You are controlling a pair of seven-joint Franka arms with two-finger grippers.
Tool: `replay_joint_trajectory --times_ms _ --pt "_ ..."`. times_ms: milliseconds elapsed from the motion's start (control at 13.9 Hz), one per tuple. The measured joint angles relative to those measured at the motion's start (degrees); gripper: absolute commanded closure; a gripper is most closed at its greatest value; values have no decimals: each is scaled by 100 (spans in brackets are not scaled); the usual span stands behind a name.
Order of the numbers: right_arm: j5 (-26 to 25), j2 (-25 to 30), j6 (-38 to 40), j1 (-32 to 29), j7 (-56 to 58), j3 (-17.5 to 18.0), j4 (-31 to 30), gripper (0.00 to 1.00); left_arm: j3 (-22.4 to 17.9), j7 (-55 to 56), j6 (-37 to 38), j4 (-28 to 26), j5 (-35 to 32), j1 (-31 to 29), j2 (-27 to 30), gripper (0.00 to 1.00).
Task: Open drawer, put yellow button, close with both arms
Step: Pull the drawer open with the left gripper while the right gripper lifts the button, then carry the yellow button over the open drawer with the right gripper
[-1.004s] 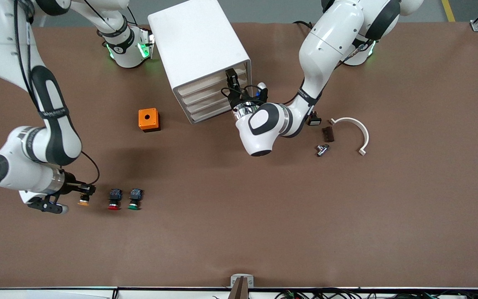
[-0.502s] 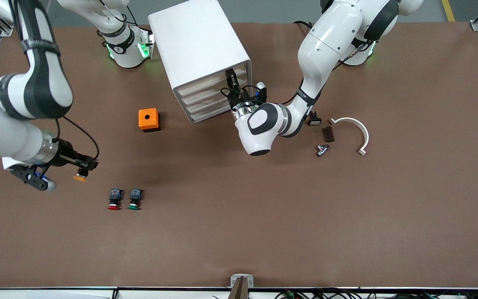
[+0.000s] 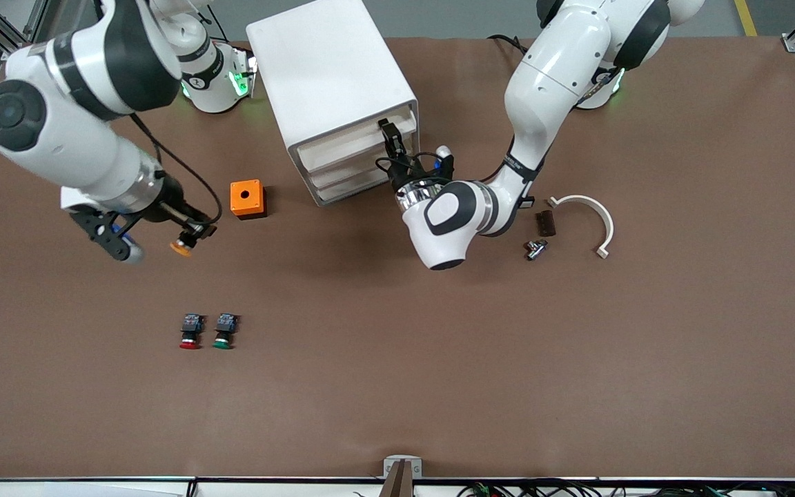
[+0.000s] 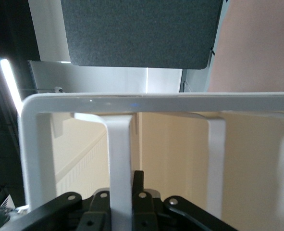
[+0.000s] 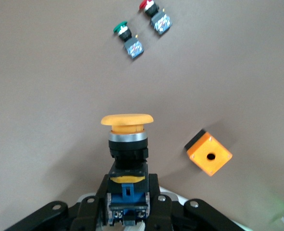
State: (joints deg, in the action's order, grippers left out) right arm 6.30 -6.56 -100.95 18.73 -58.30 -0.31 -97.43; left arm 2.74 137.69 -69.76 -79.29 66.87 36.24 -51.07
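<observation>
The white cabinet [image 3: 328, 69] stands near the robots' bases. Its top drawer [image 3: 346, 141] is pulled out slightly. My left gripper [image 3: 392, 140] is shut on that drawer's front at the corner toward the left arm's end. In the left wrist view a white bar of the drawer [image 4: 120, 154] runs between the fingers [image 4: 138, 180] of the left gripper [image 4: 127, 185]. My right gripper [image 3: 192, 231] is shut on the yellow button [image 3: 179, 248], held in the air beside the orange box, cap pointing away from the gripper. In the right wrist view the right gripper [image 5: 127, 195] clamps the blue rear block of the yellow button [image 5: 127, 120].
An orange box with a round hole [image 3: 247, 199] sits near the cabinet toward the right arm's end. A red-capped button [image 3: 190, 331] and a green-capped button [image 3: 223, 331] lie side by side nearer the front camera. A white curved piece [image 3: 594, 214], a brown block [image 3: 544, 222] and a metal part [image 3: 535, 248] lie beside the left arm.
My right arm has lifted the yellow button off the table and carried it toward the orange box. My left gripper has closed on the drawer and drawn it out a little.
</observation>
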Motion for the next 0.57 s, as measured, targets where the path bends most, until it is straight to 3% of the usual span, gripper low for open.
replay_joint_trajectory --times_ms 574 --pt "109 26 -145 1011 -1829 -2 -121 100 -24 -1 -196 70 56 -728 -1 89"
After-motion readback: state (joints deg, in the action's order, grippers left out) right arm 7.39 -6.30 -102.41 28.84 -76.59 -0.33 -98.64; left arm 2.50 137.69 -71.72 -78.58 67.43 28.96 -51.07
